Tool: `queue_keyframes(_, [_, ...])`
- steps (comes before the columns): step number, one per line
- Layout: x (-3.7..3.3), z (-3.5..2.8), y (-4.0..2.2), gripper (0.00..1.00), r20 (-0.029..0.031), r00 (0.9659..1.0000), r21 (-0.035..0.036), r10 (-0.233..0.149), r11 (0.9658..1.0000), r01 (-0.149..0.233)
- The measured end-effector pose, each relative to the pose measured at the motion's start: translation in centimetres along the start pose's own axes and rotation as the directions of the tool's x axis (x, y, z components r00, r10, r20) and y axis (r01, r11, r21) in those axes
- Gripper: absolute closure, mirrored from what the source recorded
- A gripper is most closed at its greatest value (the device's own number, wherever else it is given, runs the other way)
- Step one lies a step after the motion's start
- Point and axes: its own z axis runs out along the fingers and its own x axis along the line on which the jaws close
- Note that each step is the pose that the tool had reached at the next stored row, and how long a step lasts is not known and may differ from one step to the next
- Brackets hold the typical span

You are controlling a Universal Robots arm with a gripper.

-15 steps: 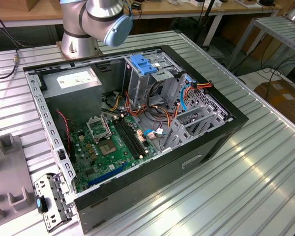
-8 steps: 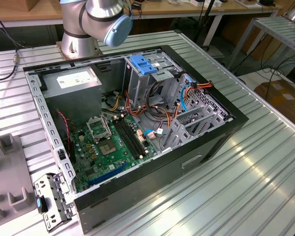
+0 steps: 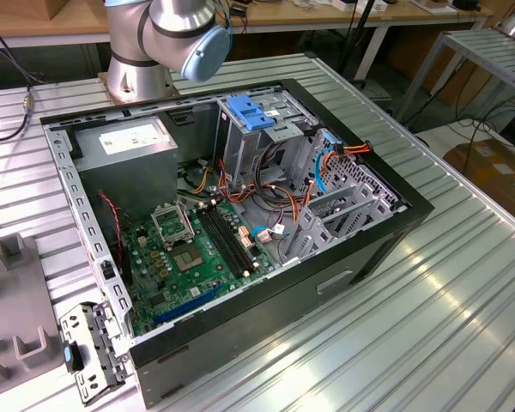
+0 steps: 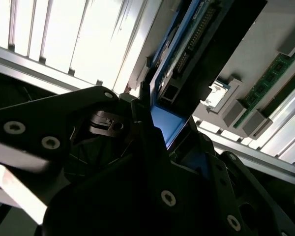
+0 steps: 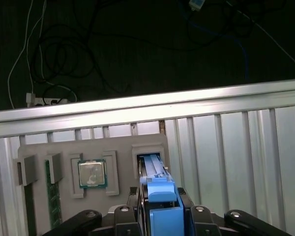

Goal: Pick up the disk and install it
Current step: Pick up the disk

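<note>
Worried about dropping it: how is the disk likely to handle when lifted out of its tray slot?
Probably stiff: the disk looks like a flat slab framed by blue rails, so it shouldn't flex. The rails look like smooth plastic, so it may slip in the gripper. It stands on edge in the tray slot, so a skewed pull may jam it.

The disk [image 5: 155, 169] — dark, blue-railed — stands on edge in a slot of the grey tray [image 5: 64, 150].
</note>
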Motion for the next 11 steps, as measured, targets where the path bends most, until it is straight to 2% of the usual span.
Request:
queue_keyframes(8, [0.23,0.04,-0.02,0.58,-0.0003,1.0000,-0.0001,0.000,1.0000,0.000])
queue_keyframes(11, [0.23,0.06,-0.04,0.58,-0.0004,0.9998,0.0000,0.022,0.9998,-0.022])
